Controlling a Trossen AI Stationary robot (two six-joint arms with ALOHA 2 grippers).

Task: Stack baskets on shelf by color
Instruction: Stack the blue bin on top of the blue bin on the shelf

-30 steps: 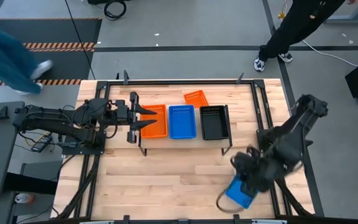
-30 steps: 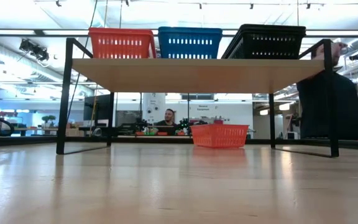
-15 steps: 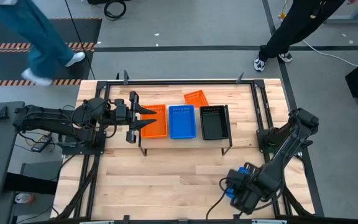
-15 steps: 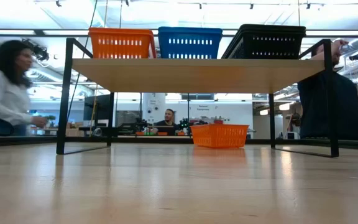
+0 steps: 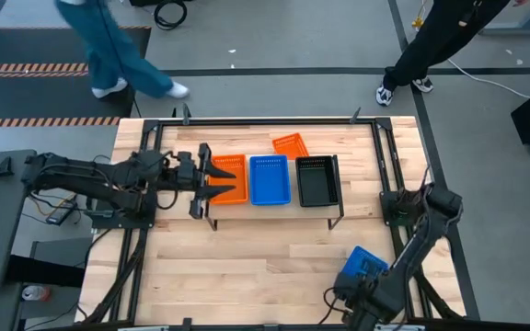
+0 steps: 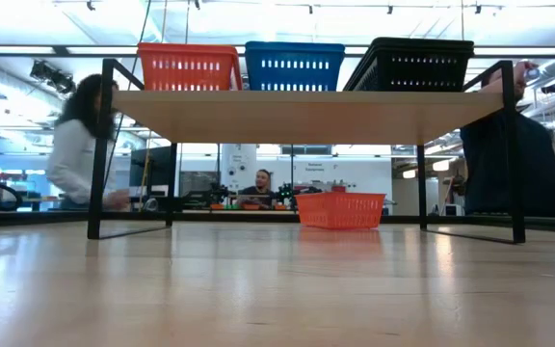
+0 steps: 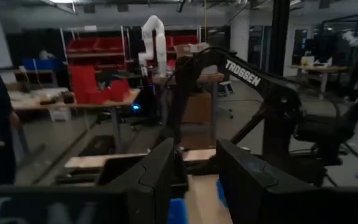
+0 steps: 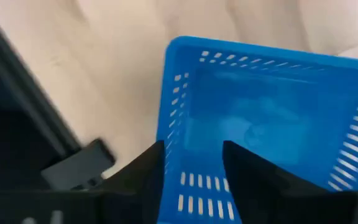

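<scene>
An orange basket (image 5: 233, 179), a blue basket (image 5: 270, 179) and a black basket (image 5: 316, 180) sit side by side on the shelf (image 6: 297, 116). A second orange basket (image 5: 290, 143) rests on the table behind the shelf. Another blue basket (image 5: 364, 267) lies on the table near the near right corner. My right gripper (image 8: 191, 168) points down at it, open, with one finger inside the basket and one outside its short wall. My left gripper (image 5: 221, 179) hovers level and open above the left end of the orange basket on the shelf. My right gripper has its fingers on either side of the blue basket's short wall (image 8: 194, 186), coming from above. The basket lies flat on the table. I cannot tell whether either finger touches the wall.
Black rails (image 5: 385, 156) run along the table's edges. One person (image 5: 118, 46) walks past the far left corner. Another (image 5: 431, 46) stands beyond the far right corner. Bare wood (image 5: 265, 267) lies between the shelf and the near edge.
My right gripper has come down toward the table's near right corner and tipped over until it points down at the blue basket. A person has walked rightward along the floor beyond the table's far left corner.
</scene>
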